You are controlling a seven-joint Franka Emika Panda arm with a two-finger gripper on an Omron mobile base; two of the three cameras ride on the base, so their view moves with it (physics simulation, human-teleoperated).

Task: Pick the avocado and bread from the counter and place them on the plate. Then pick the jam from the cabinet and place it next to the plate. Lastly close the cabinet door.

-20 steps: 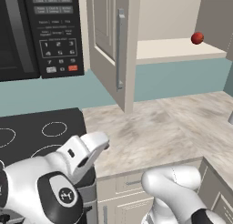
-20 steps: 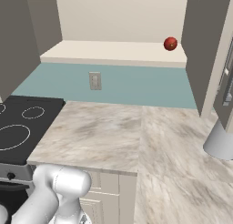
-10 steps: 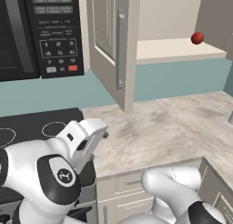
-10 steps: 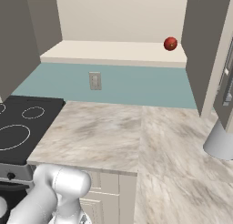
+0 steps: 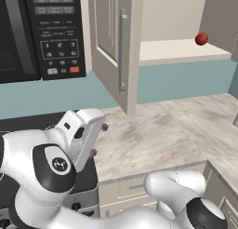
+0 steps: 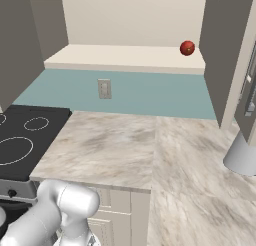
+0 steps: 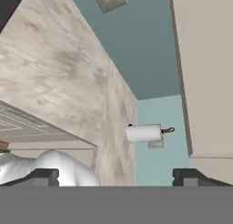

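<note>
The jam (image 5: 201, 38), a small red jar, stands on the shelf of the open cabinet (image 5: 186, 50); the right base view shows the jam (image 6: 187, 48) at the shelf's right end. The cabinet door (image 5: 116, 46) stands swung open, its silver bar handle facing me. My gripper (image 7: 116, 176) is open with nothing between its fingertips (image 7: 42, 175). It hangs low over the counter (image 5: 162, 130) near the stove edge, far below and left of the jam. The avocado, the bread and the plate are out of view.
A black microwave (image 5: 37, 32) hangs left of the door, above a black stove (image 6: 25, 140). A wall outlet (image 6: 104, 88) sits on the teal backsplash. A grey rounded object (image 6: 242, 155) stands on the counter at the right. A paper towel roll (image 7: 143, 133) stands on the counter.
The arm has swung up and to the left, and the hand has risen a little over the counter's left end. The jaws have stayed wide apart.
</note>
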